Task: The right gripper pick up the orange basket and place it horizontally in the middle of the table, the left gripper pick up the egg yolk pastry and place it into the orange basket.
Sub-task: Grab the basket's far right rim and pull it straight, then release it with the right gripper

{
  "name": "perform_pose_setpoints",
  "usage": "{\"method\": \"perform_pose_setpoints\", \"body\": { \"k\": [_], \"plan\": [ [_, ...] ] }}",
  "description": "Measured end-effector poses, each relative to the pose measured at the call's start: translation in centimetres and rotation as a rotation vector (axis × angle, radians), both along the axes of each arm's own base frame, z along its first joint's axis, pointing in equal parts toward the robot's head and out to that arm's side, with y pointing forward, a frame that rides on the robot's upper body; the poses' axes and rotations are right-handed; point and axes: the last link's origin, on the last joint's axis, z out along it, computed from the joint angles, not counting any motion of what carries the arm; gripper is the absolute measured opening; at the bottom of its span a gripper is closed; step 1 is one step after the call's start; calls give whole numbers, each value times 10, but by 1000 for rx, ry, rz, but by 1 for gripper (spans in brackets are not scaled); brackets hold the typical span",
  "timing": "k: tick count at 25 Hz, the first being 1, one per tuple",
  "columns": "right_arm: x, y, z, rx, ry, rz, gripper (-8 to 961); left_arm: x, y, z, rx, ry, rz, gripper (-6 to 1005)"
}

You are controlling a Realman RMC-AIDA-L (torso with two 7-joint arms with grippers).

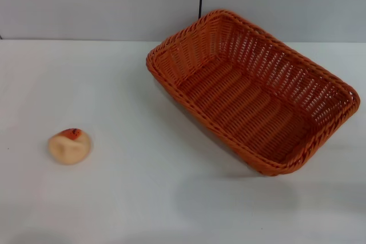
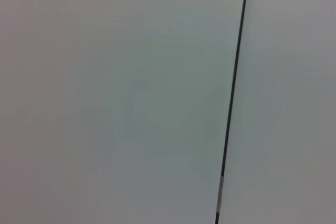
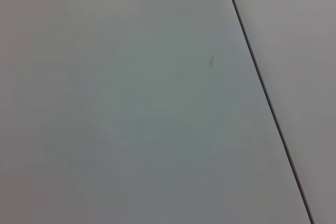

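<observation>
Orange basket [image 1: 251,92]: upright on the table [image 1: 143,198], right of centre toward the far edge; set diagonally, long axis running from far-left to near-right; interior empty.
Egg yolk pastry [image 1: 69,146]: on the tabletop at the left, well apart from the basket; orange-red patch on its upper far side.
Grippers: neither left nor right appears in any view; openness cannot be told.
Wrist views: each shows only a pale wall panel [image 2: 115,98] crossed by a dark seam [image 2: 233,93].
</observation>
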Motion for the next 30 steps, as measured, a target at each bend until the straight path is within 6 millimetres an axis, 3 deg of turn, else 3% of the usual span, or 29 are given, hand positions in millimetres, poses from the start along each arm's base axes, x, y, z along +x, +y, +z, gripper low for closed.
{"method": "perform_pose_setpoints", "body": {
  "k": [12,15,21,30],
  "plan": [
    [0,-4,2,-24,8,28,754,0,-3,0,-2,-13,-5,807],
    [2,-2,14,-100,39,69,754,0,-3,0,-2,-13,-5,806],
    [5,23,47,-454,11,25,754,0,0,0,-12,-7,-9,804],
    [-44,62,97,-1005,-106,-145,754,2,5,0,-15,-4,-20,801]
  ]
}}
